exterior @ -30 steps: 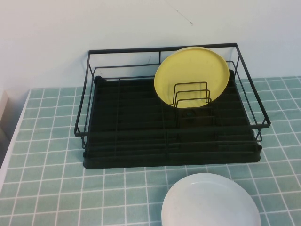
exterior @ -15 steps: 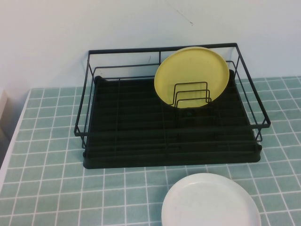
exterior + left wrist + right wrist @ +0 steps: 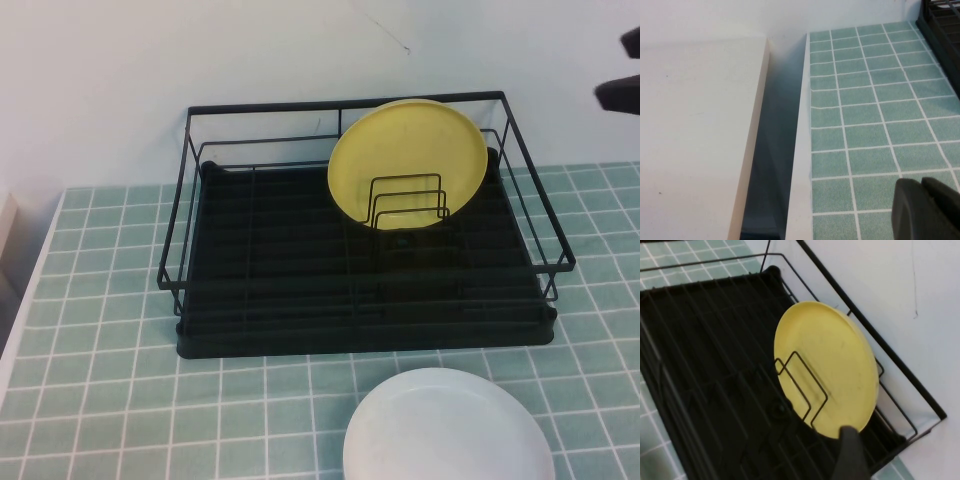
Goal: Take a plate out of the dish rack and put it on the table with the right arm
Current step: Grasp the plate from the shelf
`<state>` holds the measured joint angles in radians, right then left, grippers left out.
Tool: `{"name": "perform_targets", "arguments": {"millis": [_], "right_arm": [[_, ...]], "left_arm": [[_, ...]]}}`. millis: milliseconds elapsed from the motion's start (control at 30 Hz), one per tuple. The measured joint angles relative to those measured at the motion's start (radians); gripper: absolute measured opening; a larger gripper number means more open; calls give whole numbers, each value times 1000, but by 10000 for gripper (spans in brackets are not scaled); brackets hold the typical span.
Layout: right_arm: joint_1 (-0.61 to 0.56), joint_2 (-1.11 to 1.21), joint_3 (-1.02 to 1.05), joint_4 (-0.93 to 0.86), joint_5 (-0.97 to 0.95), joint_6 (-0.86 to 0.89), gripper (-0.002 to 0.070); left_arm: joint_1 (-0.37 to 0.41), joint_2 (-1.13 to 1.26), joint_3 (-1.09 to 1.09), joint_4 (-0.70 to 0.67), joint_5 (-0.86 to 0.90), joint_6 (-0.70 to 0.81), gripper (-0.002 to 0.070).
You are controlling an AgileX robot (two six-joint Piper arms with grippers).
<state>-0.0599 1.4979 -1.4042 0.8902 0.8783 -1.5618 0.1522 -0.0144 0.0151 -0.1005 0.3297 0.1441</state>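
Observation:
The pale-yellow plate (image 3: 408, 163) stands on edge at the back right of the black wire dish rack (image 3: 270, 300), behind upright wire loops; the right wrist view shows the plate (image 3: 835, 365) too. My right gripper (image 3: 612, 68) hangs in the air at the view's right edge, level with the rack's top rail and well to the right of the plate. Its two dark fingertips stand apart with nothing between them. One finger (image 3: 852, 455) shows over the rack floor below the plate. My left gripper (image 3: 922, 186) is shut and empty over the mint-green tiled table (image 3: 860, 135) near its left edge.
A white plate (image 3: 448, 428) lies flat on the table (image 3: 110, 400) in front of the rack. The table's white edge (image 3: 799, 165) borders a gap and a cream surface (image 3: 695, 135) to the left. A white wall rises behind the rack.
My right gripper has come into the high view at the upper right edge; before, it was out of view. The plates and the rack have not moved.

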Motion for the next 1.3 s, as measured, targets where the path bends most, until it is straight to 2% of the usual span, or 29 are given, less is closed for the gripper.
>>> {"name": "perform_targets", "arguments": {"millis": [133,467,700,933,1000,1033,1100,1167,1200,1233,1300], "right_arm": [[53,130,-83,-12,-19,-53,484],[206,420,-291,-63,-167,-60,494],[226,599,-435,-72,-187,1,494],[226,696,-507,-72,-287,47,490],[226,710,-511,-72,-294,49,454],[226,715,-513,-72,-294,49,414],[226,719,-513,-72,-294,49,305],[226,721,-518,-72,-285,51,153],[226,721,-523,-76,-279,53,111],[226,718,-528,-80,-277,53,86],[226,702,-539,-84,-270,67,83]], "left_arm": [[0,0,0,0,0,0,-3],[0,0,0,0,0,0,-3],[0,0,0,0,0,0,-3],[0,0,0,0,0,0,-3],[0,0,0,0,0,0,-3],[0,0,0,0,0,0,-3],[0,0,0,0,0,0,-3],[0,0,0,0,0,0,-3],[0,0,0,0,0,0,-3],[0,0,0,0,0,0,-3],[0,0,0,0,0,0,-3]]}}
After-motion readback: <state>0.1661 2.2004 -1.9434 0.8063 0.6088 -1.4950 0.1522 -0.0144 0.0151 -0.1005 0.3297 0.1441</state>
